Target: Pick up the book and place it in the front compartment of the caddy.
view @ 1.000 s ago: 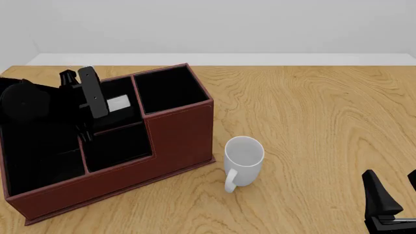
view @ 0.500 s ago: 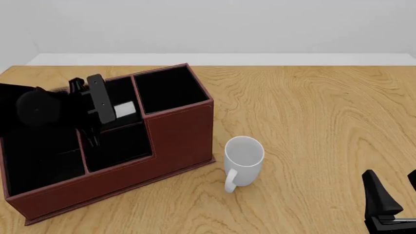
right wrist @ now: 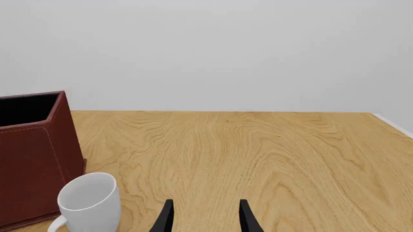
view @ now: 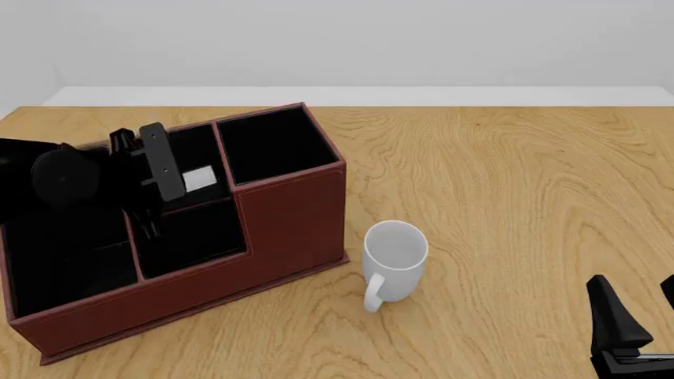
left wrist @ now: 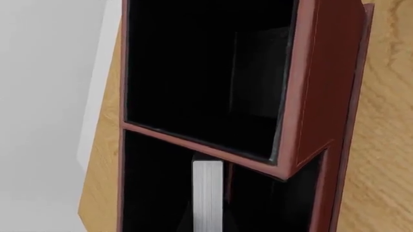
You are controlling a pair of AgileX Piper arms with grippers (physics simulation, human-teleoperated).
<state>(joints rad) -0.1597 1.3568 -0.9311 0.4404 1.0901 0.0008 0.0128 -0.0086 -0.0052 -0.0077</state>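
Note:
The reddish-brown caddy [view: 295, 213] stands at the left of the table. My left gripper [view: 189, 181] reaches into its taller-walled middle pocket, the rear compartment [view: 200, 146]. It is shut on the black book [view: 197, 178], of which only the white page-edge band shows. The left wrist view shows that band [left wrist: 208, 193] upright inside the pocket, beside the divider to the square end pocket [left wrist: 206, 72]. Whether the book rests on the pocket floor I cannot tell. My right gripper [view: 632, 332] is open and empty at the near right, also in its own view [right wrist: 205, 217].
A white mug [view: 395, 260] stands upright just right of the caddy's near corner, also in the right wrist view [right wrist: 87, 200]. The caddy's widest pocket [view: 63, 253] lies under my left arm. Bare wooden table [view: 506, 181] stretches to the right.
My left gripper has come down and a little to the right with the book, lowering it deeper into the pocket. The right arm has not moved.

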